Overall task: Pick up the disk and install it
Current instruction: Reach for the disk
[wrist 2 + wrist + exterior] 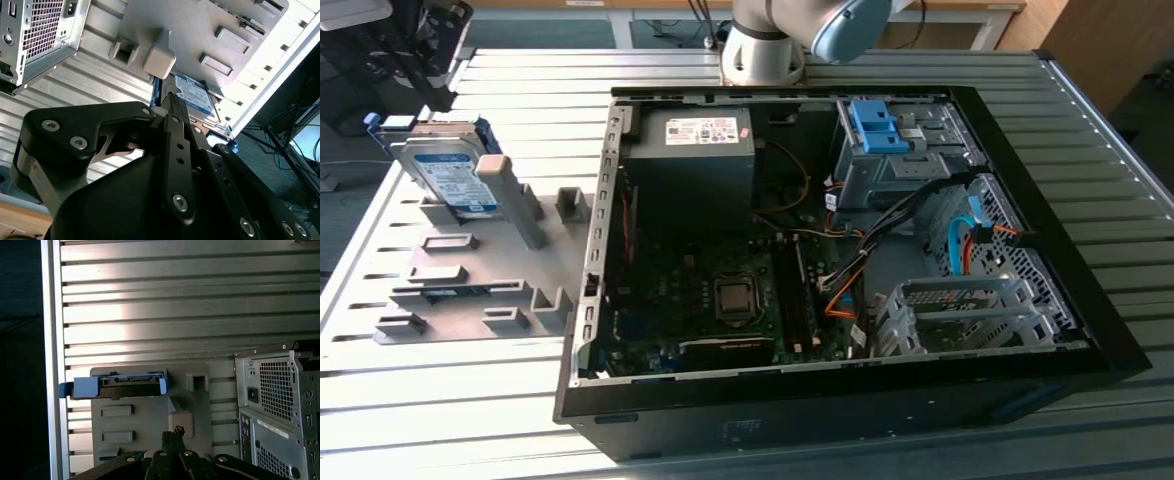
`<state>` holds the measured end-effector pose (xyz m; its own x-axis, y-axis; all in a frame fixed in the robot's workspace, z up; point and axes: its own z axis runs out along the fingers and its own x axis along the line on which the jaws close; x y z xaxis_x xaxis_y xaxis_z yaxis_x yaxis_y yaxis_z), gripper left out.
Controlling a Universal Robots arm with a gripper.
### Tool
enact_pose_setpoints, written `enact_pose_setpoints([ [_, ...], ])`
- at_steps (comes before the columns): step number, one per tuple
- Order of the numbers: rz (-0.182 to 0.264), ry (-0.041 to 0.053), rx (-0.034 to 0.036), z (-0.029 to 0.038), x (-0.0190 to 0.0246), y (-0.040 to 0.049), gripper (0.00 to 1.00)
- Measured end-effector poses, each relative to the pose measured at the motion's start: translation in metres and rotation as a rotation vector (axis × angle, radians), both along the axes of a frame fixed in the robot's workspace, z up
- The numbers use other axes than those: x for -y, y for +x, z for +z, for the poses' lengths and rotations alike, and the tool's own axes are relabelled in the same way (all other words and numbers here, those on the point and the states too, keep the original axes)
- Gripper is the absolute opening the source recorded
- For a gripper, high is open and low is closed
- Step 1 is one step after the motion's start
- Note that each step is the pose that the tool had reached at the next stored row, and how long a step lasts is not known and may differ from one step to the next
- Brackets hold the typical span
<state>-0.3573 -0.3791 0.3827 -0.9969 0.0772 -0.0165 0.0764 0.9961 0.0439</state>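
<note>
disk (444, 172) stands on edge in a slot of the grey fixture plate (467, 275). It is tilted back with the label face outward and leans beside a grey post (507, 200). The plate lies on the slatted tabletop (454, 400), at the exterior view's left of the open computer case (594, 250). Not installed: the drive cage (961, 310) inside the case is well apart from it.

Handling, my read:
- Rigid metal slab, dense for its size, no give.
- Flat faces are smooth, and the label side is probably slick.
- Shock-sensitive, so it shouldn't be knocked against the slot walls or the post.
- The blue frame (82, 387) on its edges is plastic. It may flex under a squeeze, and its end tabs could snag.
- Best hold looks like a pinch across the two flat faces at the exposed upper end, where the drive clears the slot and the post. In the first wrist view that upper edge faces the camera with nothing over it.

pincer (172, 434): the fingers look drawn together with little or no gap, and nothing is between them. In both wrist views it hangs over the plate. In the second wrist view the tips (171, 100) sit near the post's blocky head and just short of the disk's top edge. I see no contact with the disk, so it reads as apart.
</note>
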Motion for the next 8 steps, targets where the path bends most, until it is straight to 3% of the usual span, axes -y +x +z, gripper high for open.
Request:
enact_pose_setpoints([
  [8,0.0,0.0,-0.0001,0.0,0.0,-0.0022,0.11],
])
